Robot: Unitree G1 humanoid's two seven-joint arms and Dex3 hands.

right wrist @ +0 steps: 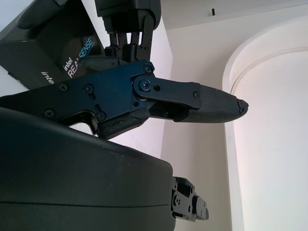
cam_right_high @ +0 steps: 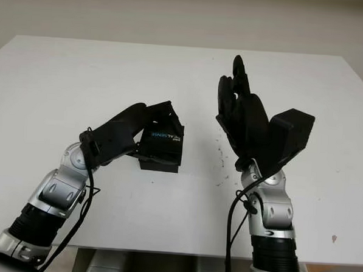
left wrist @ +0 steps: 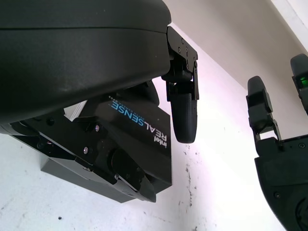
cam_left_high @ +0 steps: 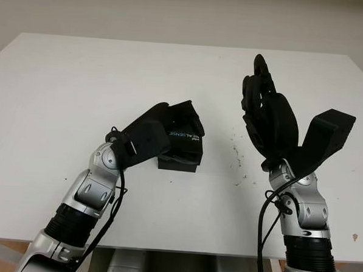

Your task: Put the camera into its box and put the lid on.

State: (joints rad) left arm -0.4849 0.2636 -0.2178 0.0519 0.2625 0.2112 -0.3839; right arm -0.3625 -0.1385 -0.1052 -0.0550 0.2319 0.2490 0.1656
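Note:
A black box lid (cam_left_high: pixel 186 134) printed "Intel RealSense" sits tilted on the black box base (cam_left_high: pixel 179 165) near the middle of the table. My left hand (cam_left_high: pixel 159 130) is shut on the lid from its left side, with fingers along its far and near sides. The camera is hidden; I cannot tell if it lies inside the box. My right hand (cam_left_high: pixel 261 94) is open and raised well above the table, right of the box, holding nothing. From the right wrist view its finger (right wrist: pixel 207 103) points away from the lid (right wrist: pixel 57 55).
The white table (cam_left_high: pixel 68 87) stretches wide to the left and behind the box. Dark specks (cam_left_high: pixel 238 157) mark the surface between the box and my right arm. The table's front edge (cam_left_high: pixel 181 250) runs close to both forearms.

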